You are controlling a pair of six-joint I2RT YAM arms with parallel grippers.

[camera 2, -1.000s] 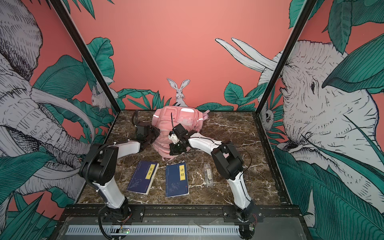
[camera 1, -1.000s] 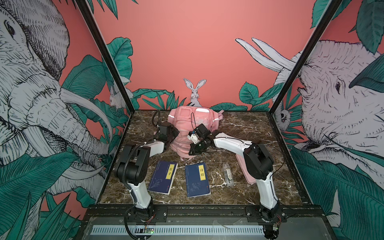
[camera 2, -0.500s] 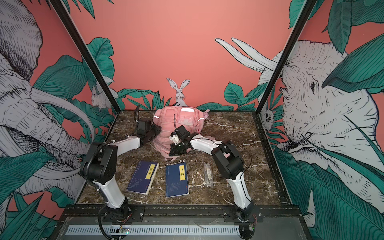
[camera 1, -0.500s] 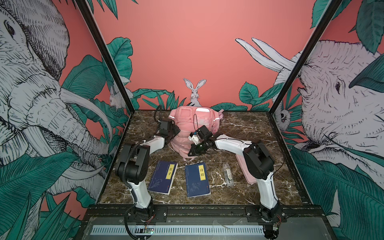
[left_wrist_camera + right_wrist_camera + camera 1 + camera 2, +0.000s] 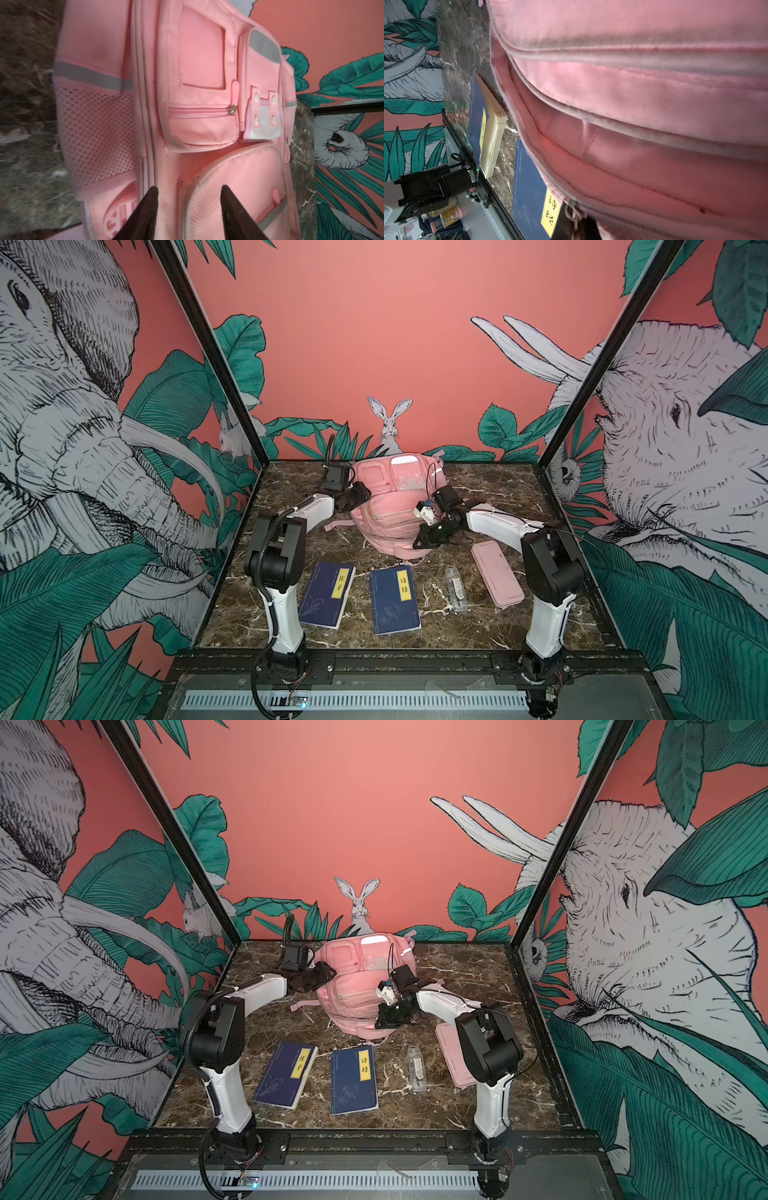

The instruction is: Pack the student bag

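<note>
The student bag (image 5: 388, 506) (image 5: 357, 977), a pink backpack, lies at the back middle of the marble table. My left gripper (image 5: 355, 494) (image 5: 321, 977) is at the bag's left side. In the left wrist view its two dark fingers (image 5: 188, 187) stand apart over the fabric of the student bag (image 5: 197, 83), open, with nothing between them. My right gripper (image 5: 419, 541) (image 5: 380, 1021) is low at the bag's near right corner. In the right wrist view the right gripper (image 5: 575, 225) is shut on the metal zipper pull (image 5: 572, 209) of the student bag (image 5: 633, 83).
In front of the bag lie two blue books (image 5: 328, 595) (image 5: 395, 599), a clear slim case (image 5: 456, 588) and a flat pink pencil case (image 5: 496, 574) beside the right arm. Black frame posts and a rail bound the table.
My left gripper has opened and moved a little toward the back along the bag's left side. My right gripper, still shut on the zipper pull, has shifted right along the bag's near edge.
</note>
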